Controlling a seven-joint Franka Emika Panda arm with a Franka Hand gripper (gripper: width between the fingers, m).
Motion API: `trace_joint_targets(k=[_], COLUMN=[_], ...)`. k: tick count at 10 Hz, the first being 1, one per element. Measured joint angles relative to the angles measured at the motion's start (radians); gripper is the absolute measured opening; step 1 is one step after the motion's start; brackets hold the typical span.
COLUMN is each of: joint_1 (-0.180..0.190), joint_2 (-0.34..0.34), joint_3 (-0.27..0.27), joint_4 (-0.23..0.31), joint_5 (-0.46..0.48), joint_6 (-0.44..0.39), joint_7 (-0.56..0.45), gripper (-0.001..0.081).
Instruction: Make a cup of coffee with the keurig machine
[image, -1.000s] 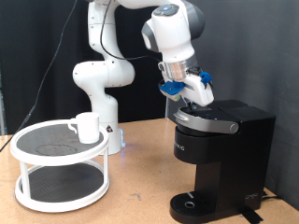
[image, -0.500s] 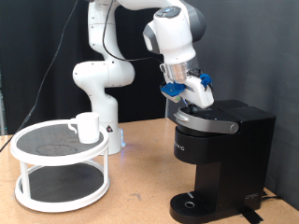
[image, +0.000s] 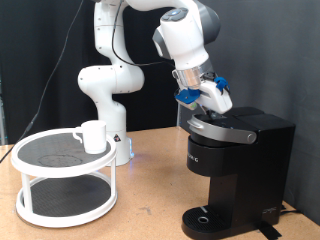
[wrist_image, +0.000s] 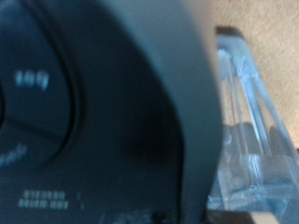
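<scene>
My gripper (image: 213, 108) had shifted slightly over the coffee maker's (image: 235, 165) lid; fingers' state, I couldn't tell. Cup (image: 92, 136) sat unmoved on the rack (image: 62, 190).

My exterior feed is evenly lit from above and sharp enough, though small and a bit grainy. The black backdrop swallows light, while the white arm (image: 120, 75) reads bright with soft highlights. The keurig machine (image: 235, 165) near the table's right edge shows a dull sheen on its lid and drops a faint shadow by the front edge. My wrist feed is badly blurred: the machine's dark surface (wrist_image: 93, 112) fills it, out of focus, with pale glare on clear plastic (wrist_image: 248, 131).
</scene>
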Motion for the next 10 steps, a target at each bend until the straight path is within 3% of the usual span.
trace_joint_targets(k=[4, 7, 10], joint_1=[-0.001, -0.005, -0.005], joint_2=[-0.011, -0.011, -0.011], joint_3=[0.0, -0.001, -0.001], joint_4=[0.022, 0.037, 0.035], joint_5=[0.026, -0.001, -0.023], joint_6=[-0.001, -0.049, -0.017], joint_7=[-0.012, -0.004, 0.007], gripper=[0.0, 0.0, 0.0])
